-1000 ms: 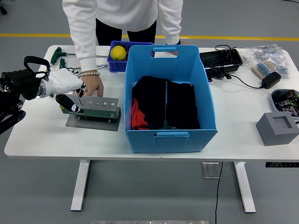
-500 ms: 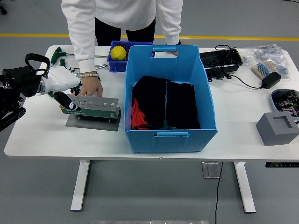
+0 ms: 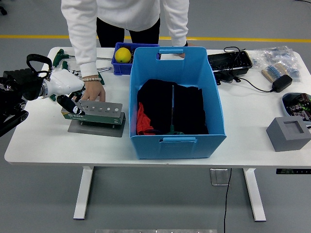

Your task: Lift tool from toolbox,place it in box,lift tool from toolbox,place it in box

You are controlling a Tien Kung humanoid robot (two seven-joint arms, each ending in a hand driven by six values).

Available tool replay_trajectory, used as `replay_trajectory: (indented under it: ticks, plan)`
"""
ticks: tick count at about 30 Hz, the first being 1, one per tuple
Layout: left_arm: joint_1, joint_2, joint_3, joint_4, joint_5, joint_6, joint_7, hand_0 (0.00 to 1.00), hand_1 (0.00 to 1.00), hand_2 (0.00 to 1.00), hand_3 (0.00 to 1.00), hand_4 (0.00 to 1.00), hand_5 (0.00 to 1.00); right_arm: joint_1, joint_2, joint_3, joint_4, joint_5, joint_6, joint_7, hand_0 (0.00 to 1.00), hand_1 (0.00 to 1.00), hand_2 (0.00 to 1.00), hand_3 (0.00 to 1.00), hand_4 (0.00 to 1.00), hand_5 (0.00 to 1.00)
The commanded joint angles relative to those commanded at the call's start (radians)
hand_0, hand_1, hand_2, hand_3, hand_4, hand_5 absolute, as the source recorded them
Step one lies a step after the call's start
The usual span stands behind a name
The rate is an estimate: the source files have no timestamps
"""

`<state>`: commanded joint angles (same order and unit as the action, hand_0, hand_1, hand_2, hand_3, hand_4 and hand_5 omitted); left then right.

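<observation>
From the head view you see your left hand at the left end of the toolbox, fingers curled down onto that end; whether they pinch a tool, you cannot tell. The blue box stands just right of the toolbox, and a person's hand rests at the toolbox's far edge.

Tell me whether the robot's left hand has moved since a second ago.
Yes. The left hand has drifted slightly up and back, staying at the tool rack's left end.
</observation>
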<state>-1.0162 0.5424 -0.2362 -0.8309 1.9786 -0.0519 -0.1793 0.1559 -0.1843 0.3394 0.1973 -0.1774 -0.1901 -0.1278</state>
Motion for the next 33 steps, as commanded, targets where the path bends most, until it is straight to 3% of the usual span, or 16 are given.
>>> replay_trajectory:
  ticks: [1,2,13,14,19,20,25,26,31,32,33]
  plan:
    - [0.0,-0.001,0.0,0.002,-0.002,0.001,-0.001,0.85,0.359,0.302,0.334,0.9,0.672,0.0,0.0,0.0,0.0,0.0,0.0,0.0,0.655,0.631,0.702,0.562,0.773,0.673]
    - [0.0,-0.002,0.0,0.005,-0.006,0.003,-0.002,0.775,0.287,0.252,0.295,0.898,0.677,0.0,0.0,-0.001,0.0,0.001,0.0,0.0,0.655,0.631,0.702,0.562,0.774,0.673]
    - [0.007,-0.014,0.015,0.039,-0.033,0.025,-0.017,0.731,0.242,0.214,0.238,0.897,0.68,-0.001,0.0,-0.006,0.0,0.009,-0.001,0.003,0.655,0.631,0.702,0.562,0.775,0.672]
    - [0.008,-0.014,0.015,0.04,-0.036,0.027,-0.017,0.454,0.195,0.186,0.196,0.894,0.673,-0.002,0.0,-0.005,0.0,0.008,-0.001,0.002,0.656,0.631,0.703,0.562,0.775,0.672]
    - [0.013,-0.014,0.021,0.049,-0.044,0.048,-0.02,0.454,0.195,0.186,0.196,0.894,0.673,-0.005,0.001,-0.002,-0.001,0.004,-0.001,0.001,0.656,0.631,0.703,0.562,0.775,0.672]
    - [0.014,-0.014,0.022,0.051,-0.046,0.051,-0.02,0.364,0.165,0.16,0.177,0.891,0.658,-0.006,0.001,0.0,-0.001,0.003,-0.001,0.0,0.655,0.632,0.703,0.563,0.775,0.673]
    - [0.018,-0.013,0.025,0.065,-0.065,0.079,-0.033,0.364,0.165,0.16,0.177,0.891,0.658,-0.008,0.002,0.003,-0.001,-0.002,-0.001,-0.001,0.655,0.632,0.703,0.563,0.775,0.673]
    - [0.019,-0.013,0.025,0.068,-0.07,0.087,-0.036,0.233,0.123,0.128,0.135,0.881,0.587,-0.009,0.002,0.003,-0.001,-0.002,-0.002,-0.001,0.655,0.631,0.704,0.562,0.775,0.676]
    - [0.023,-0.013,0.024,0.079,-0.09,0.14,-0.063,0.233,0.123,0.128,0.135,0.881,0.587,-0.009,0.002,0.002,-0.001,0.001,-0.002,0.0,0.655,0.631,0.704,0.562,0.775,0.676]
    - [0.023,-0.012,0.023,0.08,-0.091,0.153,-0.071,0.163,0.077,0.108,0.115,0.861,0.488,-0.009,0.002,0.002,-0.001,0.001,-0.002,0.0,0.655,0.632,0.703,0.563,0.775,0.674]
    - [0.023,-0.012,0.02,0.08,-0.093,0.168,-0.078,0.163,0.077,0.108,0.115,0.861,0.488,-0.009,0.002,0.002,-0.001,0.002,-0.002,0.0,0.655,0.632,0.703,0.563,0.775,0.674]
